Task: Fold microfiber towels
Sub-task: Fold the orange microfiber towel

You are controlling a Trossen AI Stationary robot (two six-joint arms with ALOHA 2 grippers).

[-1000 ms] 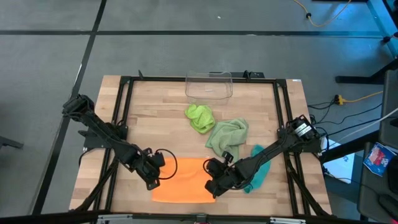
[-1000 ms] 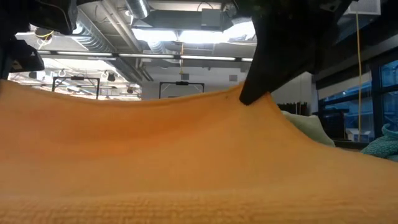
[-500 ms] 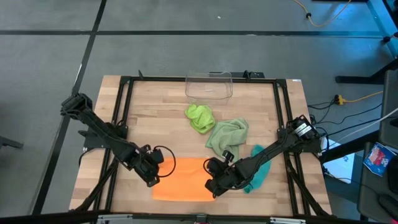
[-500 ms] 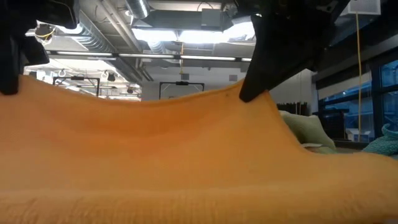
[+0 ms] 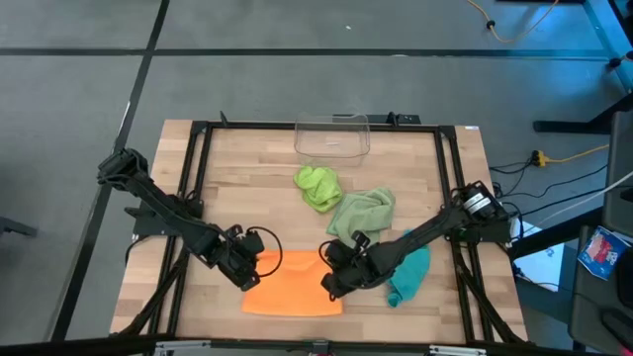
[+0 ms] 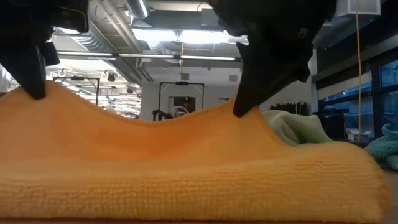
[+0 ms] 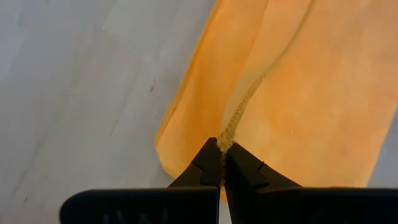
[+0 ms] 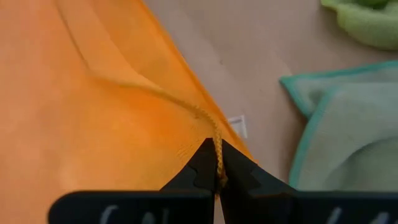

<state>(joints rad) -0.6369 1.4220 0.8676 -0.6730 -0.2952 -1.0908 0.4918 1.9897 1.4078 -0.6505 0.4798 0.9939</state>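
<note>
The orange towel [image 5: 292, 295] lies near the table's front edge, and its rounded fold [image 6: 186, 186] faces the low camera. My left gripper [image 5: 250, 275] is shut on its left corner. My right gripper [image 5: 328, 286] is shut on its right corner. Both held corners stand raised above the rest of the cloth, and the edge between them [image 6: 149, 121] sags. Farther back lie the lime green towel [image 5: 318, 186], the sage towel [image 5: 361, 218] and the teal towel [image 5: 408, 272], each crumpled on the wood. My left gripper pinches the orange towel's stitched hem [image 7: 235, 121] at its left corner between the two fingertips, coming slanting down from above. That corner [image 6: 37, 93] is lifted and the cloth below it lies on the table. My right gripper pinches the stitched hem [image 8: 208, 121] at the towel's right corner between its fingertips, slanting down from above. The corner [image 6: 249, 112] is raised into a peak, and the rest of the towel rests on the table.
A clear plastic bin [image 5: 332, 135] stands at the table's far edge. The teal towel lies just right of my right arm. A black frame [image 5: 198, 178] runs round the tabletop. Bare wood shows left of the lime green towel.
Both grippers have carried the orange towel's raised edge toward the table's far edge, the right one also a little toward the left. The lifted layer has folded over the part lying on the table, and a rounded fold now shows at the near side.
</note>
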